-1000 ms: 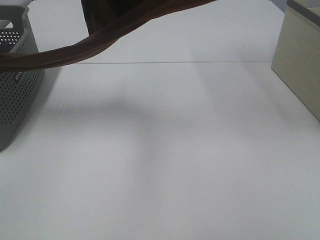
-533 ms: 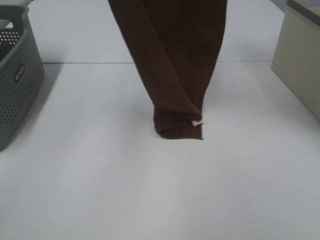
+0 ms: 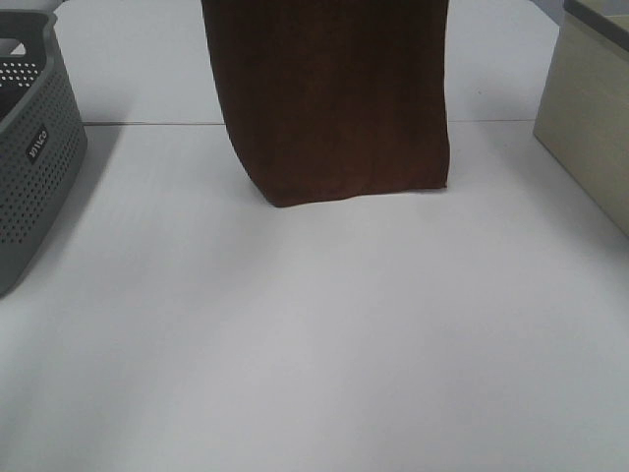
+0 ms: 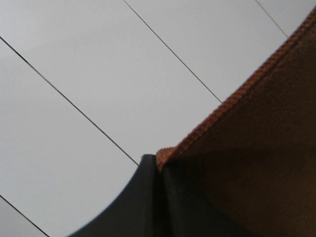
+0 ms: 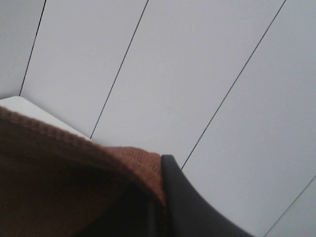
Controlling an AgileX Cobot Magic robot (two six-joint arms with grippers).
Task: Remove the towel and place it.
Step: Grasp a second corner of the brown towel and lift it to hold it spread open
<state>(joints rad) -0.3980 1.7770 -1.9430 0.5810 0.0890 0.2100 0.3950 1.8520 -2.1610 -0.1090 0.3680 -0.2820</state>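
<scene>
The dark brown towel (image 3: 334,98) hangs spread flat from above the top of the exterior view. Its lower edge is level, at or just above the white table (image 3: 324,334) at mid-back. Its white tag is hidden. Neither gripper shows in the exterior view. In the left wrist view my left gripper (image 4: 159,170) is shut on an upper corner of the towel (image 4: 256,148). In the right wrist view my right gripper (image 5: 159,173) is shut on the other upper corner of the towel (image 5: 64,182). Both wrist cameras look up at a panelled ceiling.
A grey perforated basket (image 3: 39,157) stands at the left edge of the table. A beige box (image 3: 590,118) stands at the right edge. A thin seam runs across the table behind the towel.
The towel was stretched out of the basket, then hung narrow with its end crumpled on the table. Now it is spread wide and lifted, its lower edge straight.
</scene>
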